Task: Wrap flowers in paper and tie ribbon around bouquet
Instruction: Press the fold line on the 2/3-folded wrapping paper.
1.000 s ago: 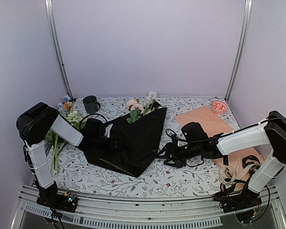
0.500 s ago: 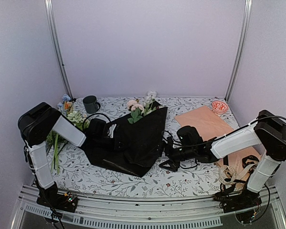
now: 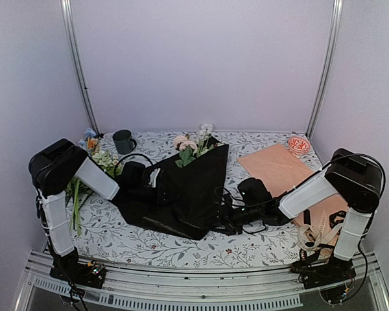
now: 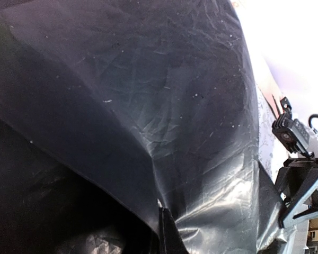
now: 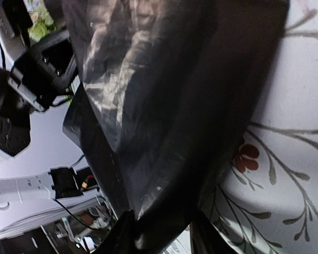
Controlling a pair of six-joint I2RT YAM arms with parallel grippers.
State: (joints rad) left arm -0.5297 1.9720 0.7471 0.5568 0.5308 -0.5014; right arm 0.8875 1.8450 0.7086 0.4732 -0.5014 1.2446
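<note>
Top external view: the paper (image 3: 185, 191) is lying across the middle of the floral tablecloth (image 3: 181, 243) as a loose black wrap. The flowers (image 3: 191, 148) are poking pink and white heads out of the paper's far corner.

The left gripper (image 3: 152, 184) is sitting on the paper's left part. In the left wrist view, creases in the paper (image 4: 164, 106) are running out from the pinch point, so it is clamping tight on a fold of the paper.

The right gripper (image 3: 222, 219) is lying low at the paper's near right edge. In the right wrist view, its fingers (image 5: 124, 233) are standing on either side of that bunched edge (image 5: 164, 106), partly closed. I cannot tell whether they are gripping it.

The ribbon (image 3: 318, 230) is lying in cream loops well to the right of the paper, on a peach sheet (image 3: 279, 165). A small red dish (image 3: 299, 144) is sitting beyond that sheet. A dark mug (image 3: 123, 140) and a mixed bunch (image 3: 94, 155) are lying to the paper's left.
</note>
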